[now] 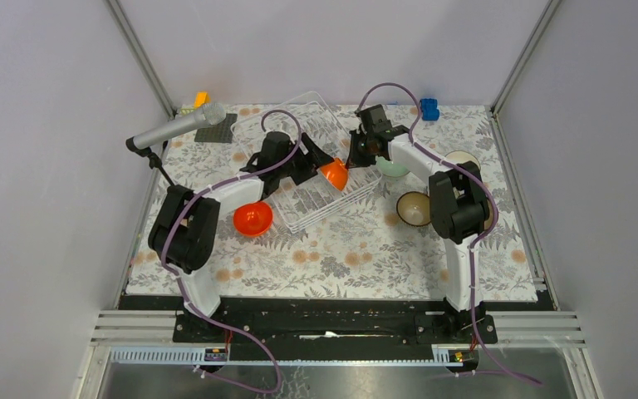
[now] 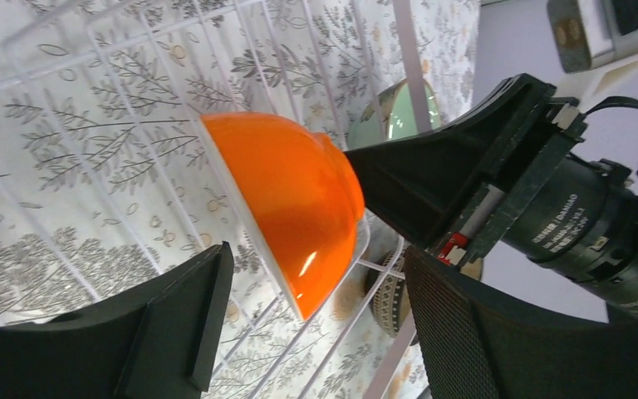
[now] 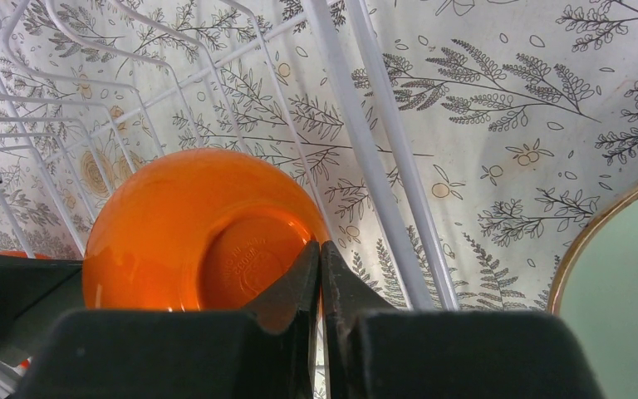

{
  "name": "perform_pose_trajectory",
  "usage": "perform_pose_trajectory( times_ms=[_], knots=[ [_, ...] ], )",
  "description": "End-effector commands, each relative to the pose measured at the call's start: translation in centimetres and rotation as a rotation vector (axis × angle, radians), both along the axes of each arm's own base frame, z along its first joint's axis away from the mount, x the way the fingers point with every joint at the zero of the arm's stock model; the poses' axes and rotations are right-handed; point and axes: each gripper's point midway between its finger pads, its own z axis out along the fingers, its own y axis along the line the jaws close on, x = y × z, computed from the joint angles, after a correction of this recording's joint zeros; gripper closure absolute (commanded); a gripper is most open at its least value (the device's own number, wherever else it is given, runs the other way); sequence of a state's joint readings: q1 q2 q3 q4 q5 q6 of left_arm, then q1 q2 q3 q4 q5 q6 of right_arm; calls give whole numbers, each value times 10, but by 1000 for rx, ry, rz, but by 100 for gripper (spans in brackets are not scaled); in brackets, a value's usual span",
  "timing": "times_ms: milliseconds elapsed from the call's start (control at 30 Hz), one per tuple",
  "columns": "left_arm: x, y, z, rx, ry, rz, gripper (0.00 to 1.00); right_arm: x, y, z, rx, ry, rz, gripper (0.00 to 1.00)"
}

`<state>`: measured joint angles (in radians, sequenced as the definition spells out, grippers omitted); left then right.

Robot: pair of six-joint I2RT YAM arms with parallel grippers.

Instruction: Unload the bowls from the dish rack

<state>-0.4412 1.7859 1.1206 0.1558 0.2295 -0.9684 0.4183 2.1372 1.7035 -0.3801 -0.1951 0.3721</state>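
An orange bowl (image 1: 334,174) is standing tipped on its edge inside the dish rack (image 1: 303,125), at the rack's right side, with its rim resting on the white wires and its underside facing the right arm. In the left wrist view this orange bowl (image 2: 291,208) is sitting between the two spread fingers (image 2: 174,324) of the left gripper (image 2: 316,258). The jaws are standing wide apart, one on each side of the bowl, and whether either is touching it cannot be told. The right gripper (image 3: 320,274) is reaching in from the other side with its fingers pressed together. Its tips are touching the foot ring on the bowl's base (image 3: 191,233) and are gripping nothing.

Outside the rack, a second orange bowl (image 1: 252,219) is lying on the table (image 1: 341,258) just beside the rack's near left edge, under the left arm. A mint green bowl (image 1: 392,166) is sitting on the table just right of the rack, close to the right gripper. A dark bowl (image 1: 414,208) is sitting nearer the arm bases. A pale bowl (image 1: 463,156) is showing partly behind the right arm.

Farther out, a microphone (image 1: 179,127) is leaning over the far left corner above a grey mat (image 1: 216,129). A blue block (image 1: 429,108) is lying at the far edge.
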Motion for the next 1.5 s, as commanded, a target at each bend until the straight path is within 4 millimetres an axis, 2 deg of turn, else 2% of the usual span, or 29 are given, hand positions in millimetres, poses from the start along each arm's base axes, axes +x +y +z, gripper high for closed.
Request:
perform_pose_trajectory(
  times_ms=[0,167,267,467,800,867,967,1200,1467],
  knots=[
    [7,-20,23,-138,-64,-40,23,-23,-1,-8,-35,74,39,92],
    [8,-31,23,-196,-69,-68,35,-22,-3,-2,-45,55,39,82],
    [10,-36,21,-208,-64,-84,43,-20,-6,9,-49,30,34,79],
    [14,-37,16,-217,-71,-76,55,-21,-2,27,-23,-2,55,75],
    [17,-48,26,-269,-122,-96,69,-20,-5,46,-22,-43,50,71],
    [19,-50,27,-272,-127,-96,75,-20,-6,51,-26,-58,49,66],
    [20,-54,29,-299,-132,-108,83,-20,-9,59,-31,-77,47,65],
    [17,-60,46,-340,-173,-143,85,-20,-20,81,-69,-127,27,64],
    [2,-72,80,-341,-240,-210,99,-27,-28,126,-50,-232,14,63]
  ],
)
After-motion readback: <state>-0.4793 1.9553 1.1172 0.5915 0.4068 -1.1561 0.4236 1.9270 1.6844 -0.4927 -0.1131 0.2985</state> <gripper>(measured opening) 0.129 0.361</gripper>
